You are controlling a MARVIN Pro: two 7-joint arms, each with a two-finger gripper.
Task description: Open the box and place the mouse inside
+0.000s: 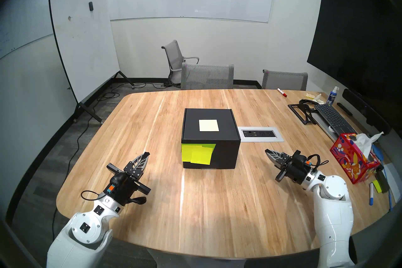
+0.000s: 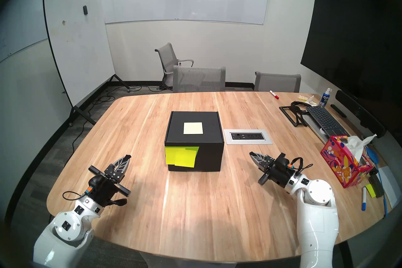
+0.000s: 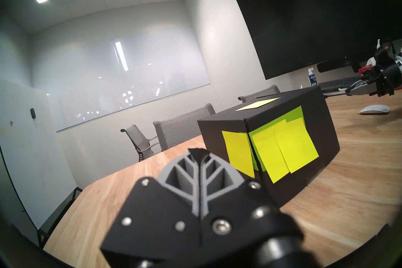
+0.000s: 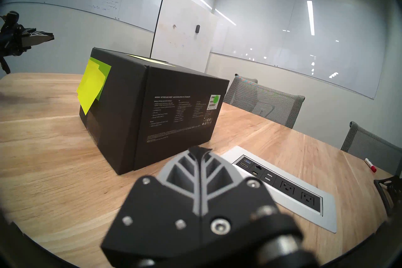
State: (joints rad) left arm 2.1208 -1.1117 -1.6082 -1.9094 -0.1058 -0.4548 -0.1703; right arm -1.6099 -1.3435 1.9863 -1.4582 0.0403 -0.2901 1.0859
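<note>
Left gripper (image 1: 145,154): jaws clenched, nothing between them, hovering above the pale wooden bench (image 1: 195,206). Right gripper (image 1: 268,152): jaws clenched too, empty. Matte black cardboard box (image 1: 226,152), lid flap down, sits between and slightly beyond both sets of jaws, apart from each; yellow sticky notes (image 1: 199,153) on its near face, a pale one on top. Small white rounded mouse (image 3: 374,109) lies on the bench near the right gripper, seen only from the left wrist. Beyond the right jaws, a recessed grey power-outlet panel (image 1: 260,134).
</note>
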